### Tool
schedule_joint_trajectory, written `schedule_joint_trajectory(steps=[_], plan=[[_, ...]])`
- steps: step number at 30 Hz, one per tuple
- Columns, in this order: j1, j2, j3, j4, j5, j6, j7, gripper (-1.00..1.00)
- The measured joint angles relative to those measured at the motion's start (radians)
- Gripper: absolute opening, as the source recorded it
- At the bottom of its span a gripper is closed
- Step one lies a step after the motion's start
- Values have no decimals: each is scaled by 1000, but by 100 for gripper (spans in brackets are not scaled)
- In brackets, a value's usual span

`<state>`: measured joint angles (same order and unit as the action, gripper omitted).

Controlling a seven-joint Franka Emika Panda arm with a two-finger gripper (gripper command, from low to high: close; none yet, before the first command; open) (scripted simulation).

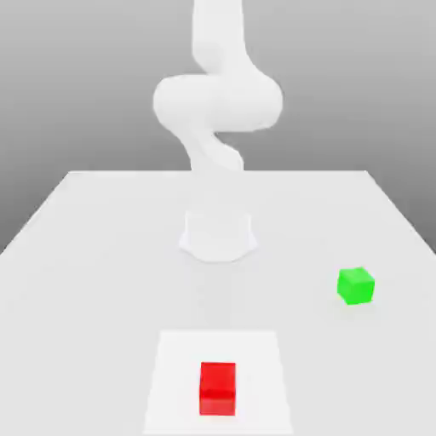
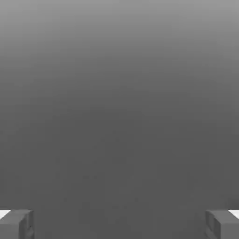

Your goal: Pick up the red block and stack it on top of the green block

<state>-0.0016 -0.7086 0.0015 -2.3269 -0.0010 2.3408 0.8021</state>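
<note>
The red block (image 1: 217, 388) sits on the table near the front edge in the exterior view, at the middle. The green block (image 1: 356, 285) rests on the table further back and toward the exterior view's right, well apart from the red one. In the hand view my gripper (image 2: 119, 225) is open, its two grey fingertips (image 2: 17, 224) standing far apart with nothing between them. Beyond them lies plain grey background, with neither block in that view. The white arm (image 1: 217, 102) rises from its base behind the blocks.
The arm's round base (image 1: 218, 235) stands at the middle of the white table (image 1: 102, 255). A paler rectangular patch (image 1: 174, 383) surrounds the red block. The table's edges run off toward both sides.
</note>
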Motion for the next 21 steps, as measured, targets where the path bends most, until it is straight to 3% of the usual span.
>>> schedule_joint_trajectory(steps=[21], plan=[[0,768,0,-226,-3,342,14,0]])
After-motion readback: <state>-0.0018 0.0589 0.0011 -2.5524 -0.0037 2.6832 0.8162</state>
